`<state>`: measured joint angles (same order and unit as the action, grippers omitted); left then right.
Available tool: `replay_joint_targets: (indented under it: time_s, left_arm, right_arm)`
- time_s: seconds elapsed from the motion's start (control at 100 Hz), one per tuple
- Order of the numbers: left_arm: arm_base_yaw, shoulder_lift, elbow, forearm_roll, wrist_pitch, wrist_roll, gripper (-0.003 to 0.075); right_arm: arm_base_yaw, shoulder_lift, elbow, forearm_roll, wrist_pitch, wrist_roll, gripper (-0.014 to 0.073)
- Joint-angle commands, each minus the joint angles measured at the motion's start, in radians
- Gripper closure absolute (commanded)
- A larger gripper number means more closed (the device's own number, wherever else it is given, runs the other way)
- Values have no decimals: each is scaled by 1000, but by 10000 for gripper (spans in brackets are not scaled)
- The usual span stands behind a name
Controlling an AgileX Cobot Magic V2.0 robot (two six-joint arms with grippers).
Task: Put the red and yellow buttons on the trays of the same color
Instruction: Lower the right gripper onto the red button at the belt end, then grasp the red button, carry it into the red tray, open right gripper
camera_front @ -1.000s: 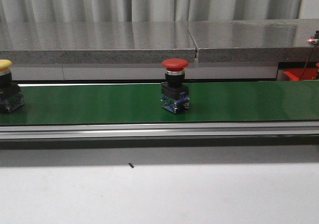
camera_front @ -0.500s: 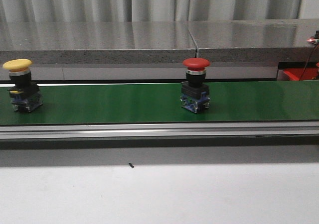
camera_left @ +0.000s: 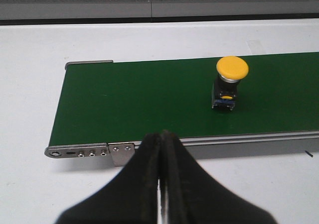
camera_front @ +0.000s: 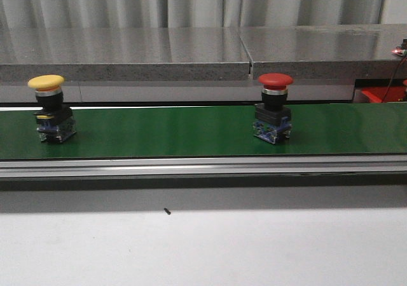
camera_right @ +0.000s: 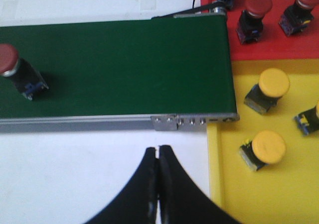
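Note:
A red button [camera_front: 275,108] stands upright on the green conveyor belt [camera_front: 165,130], right of centre; the right wrist view catches it too [camera_right: 15,70]. A yellow button [camera_front: 49,108] stands upright near the belt's left end, also seen from the left wrist [camera_left: 230,82]. A yellow tray [camera_right: 279,194] and a red tray [camera_right: 269,42] lie past the belt's right end. My left gripper [camera_left: 160,137] is shut and empty over the white table, short of the belt. My right gripper [camera_right: 158,152] is likewise shut and empty, beside the yellow tray.
The yellow tray holds yellow buttons [camera_right: 266,91], [camera_right: 263,149] and the red tray holds red ones [camera_right: 253,16]. A grey stone ledge [camera_front: 191,54] runs behind the belt. The belt has an aluminium rail [camera_front: 203,166] along its near side. White table [camera_front: 203,248] lies in front.
Both buttons have travelled to the right along the belt. The yellow one has come fully into the front view. Neither gripper shows in the earlier frames.

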<state>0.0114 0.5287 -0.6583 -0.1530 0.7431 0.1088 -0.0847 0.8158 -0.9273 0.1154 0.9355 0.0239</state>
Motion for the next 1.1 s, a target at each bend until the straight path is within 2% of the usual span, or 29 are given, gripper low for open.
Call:
replay_joint_targets:
  time_s: [0.0, 0.27, 0.47, 0.52, 0.57, 0.69, 0.76, 0.79, 0.86, 1.09]
  left_arm:
    - [-8, 2, -27, -14, -75, -8, 741]
    - [-8, 2, -27, -14, -75, -8, 741]
    - [-8, 2, -27, -14, -75, -8, 741]
    - [-8, 2, -27, -14, -75, -8, 741]
    - [-8, 2, -27, -14, -75, -8, 741]
    - [-8, 2, -27, -14, -75, -8, 741]
    - [-8, 2, -27, -14, -75, -8, 741]
    - [-8, 2, -27, -14, -75, -8, 741]
    - [-8, 2, -27, -14, -75, -8, 741]
    - [-8, 2, -27, -14, -75, -8, 741]
  right_arm:
    - [0, 77, -100, -3, -82, -1, 661]
    - [72, 264, -277, -20, -73, -1, 661]
    - [166, 405, -362, -21, 5, -4, 642]
    - [188, 432, -375, -21, 13, -10, 589]
    - [208, 457, -388, -23, 21, -18, 501]
    - [248, 508, -411, -38, 40, -18, 172]
    - [258, 535, -420, -48, 52, -18, 25]
    - [259, 543, -421, -52, 58, -18, -13]
    - [259, 566, -422, -51, 70, -33, -55]
    - [257, 625, -423, -26, 78, -267, -52]
